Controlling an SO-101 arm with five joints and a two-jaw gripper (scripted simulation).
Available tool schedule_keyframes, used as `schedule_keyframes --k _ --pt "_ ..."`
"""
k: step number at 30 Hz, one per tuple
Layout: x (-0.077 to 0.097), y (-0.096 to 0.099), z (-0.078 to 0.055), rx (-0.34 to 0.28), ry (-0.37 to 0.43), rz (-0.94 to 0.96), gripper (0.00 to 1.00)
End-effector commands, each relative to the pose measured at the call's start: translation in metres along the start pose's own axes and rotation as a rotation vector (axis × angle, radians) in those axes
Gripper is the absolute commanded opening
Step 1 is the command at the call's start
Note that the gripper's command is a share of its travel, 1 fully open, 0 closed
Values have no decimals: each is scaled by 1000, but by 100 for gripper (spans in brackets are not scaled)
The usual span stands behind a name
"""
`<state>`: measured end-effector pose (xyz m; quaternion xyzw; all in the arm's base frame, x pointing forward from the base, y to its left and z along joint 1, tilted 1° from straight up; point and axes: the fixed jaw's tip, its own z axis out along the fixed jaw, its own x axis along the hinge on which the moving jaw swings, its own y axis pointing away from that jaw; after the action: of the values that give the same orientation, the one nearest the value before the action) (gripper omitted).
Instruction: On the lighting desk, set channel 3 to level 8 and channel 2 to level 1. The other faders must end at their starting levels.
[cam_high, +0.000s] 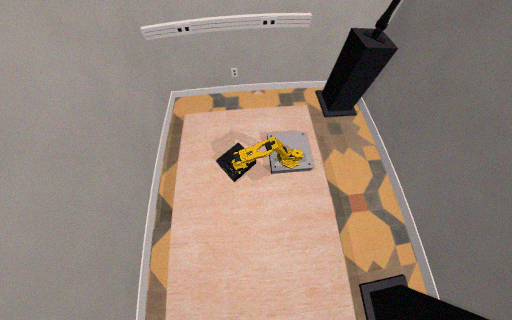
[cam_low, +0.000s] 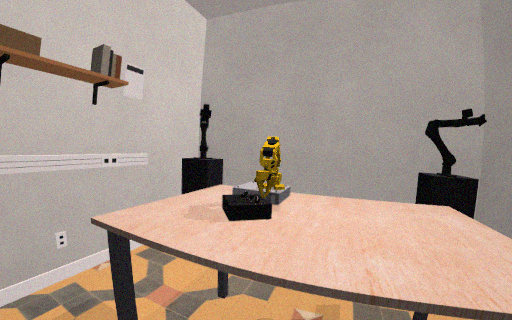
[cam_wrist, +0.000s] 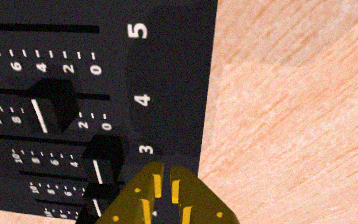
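The black lighting desk (cam_high: 224, 160) (cam_low: 247, 212) (cam_wrist: 175, 75) lies on the table. In the wrist view the channel 3 fader (cam_wrist: 104, 156) stands near the low end of its slot. The channel 2 fader (cam_wrist: 102, 196), just below it, is also near its low end, partly hidden by my finger. The channel 4 fader (cam_wrist: 54, 106) stands around mid-slot. Another knob (cam_wrist: 86, 215) is cut off at the bottom. My gripper (cam_high: 238, 170) (cam_low: 265, 195) (cam_wrist: 167, 169) is shut and empty, with its tips over the desk's numbered edge, to the right of the channel 2 and 3 knobs. Exact levels are hard to read.
My arm stands on a grey base plate (cam_high: 287, 142) (cam_low: 281, 194) beside the desk, on the wooden table (cam_high: 250, 240) (cam_low: 350, 240). Black pedestals (cam_high: 356, 70) (cam_low: 446, 192) with black arms stand beyond the table. A wall shelf (cam_low: 65, 70) hangs at the left.
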<state>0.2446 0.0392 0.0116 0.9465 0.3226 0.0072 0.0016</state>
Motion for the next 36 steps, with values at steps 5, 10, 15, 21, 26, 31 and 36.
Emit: schedule_keyframes --k 5,10,15,21,26,31,36 --pt "-4 -4 10 12 -21 2 0" --pt "-5 -4 11 12 -21 2 0" --pt "-5 -4 11 12 -21 2 0" --pt "-4 -4 9 12 -21 2 0" --pt "-4 -4 9 12 -21 2 0" --pt "-4 -4 9 12 -21 2 0" --pt "-4 -2 9 12 -21 2 0"
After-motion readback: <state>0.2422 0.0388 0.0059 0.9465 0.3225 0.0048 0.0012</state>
